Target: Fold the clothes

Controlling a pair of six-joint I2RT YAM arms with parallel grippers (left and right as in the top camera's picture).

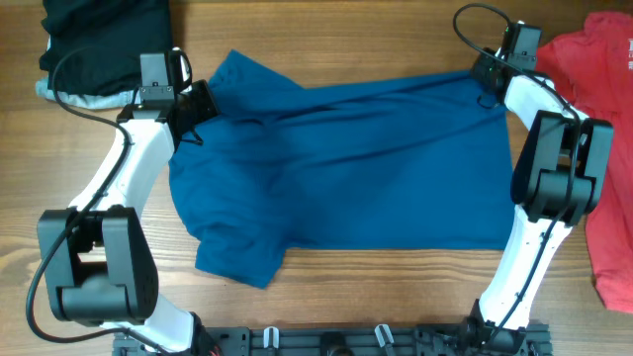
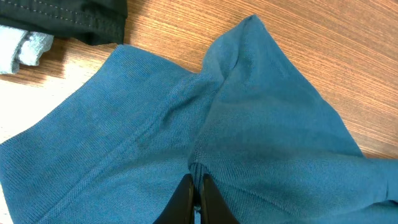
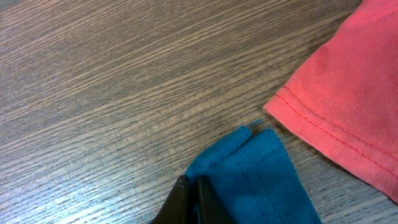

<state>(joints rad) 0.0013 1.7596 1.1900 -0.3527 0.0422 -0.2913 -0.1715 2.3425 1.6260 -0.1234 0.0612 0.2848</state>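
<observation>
Overhead: fixed above, looking straight down; whole table (image 1: 346, 30) width and the entire blue shirt (image 1: 376, 168) in frame; left wrist: close, low, facing along its own fingers (image 2: 180, 208) across shirt folds toward black cloth (image 2: 74, 18) at frame top-left; right wrist: close on a shirt corner, red shirt (image 3: 354, 93) beside; all three share the blue shirt.

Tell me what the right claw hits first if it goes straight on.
Probably bare table: the right claw, shut on a corner of the blue shirt, aims at wood. The red shirt lies off to its side, out of line.
</observation>
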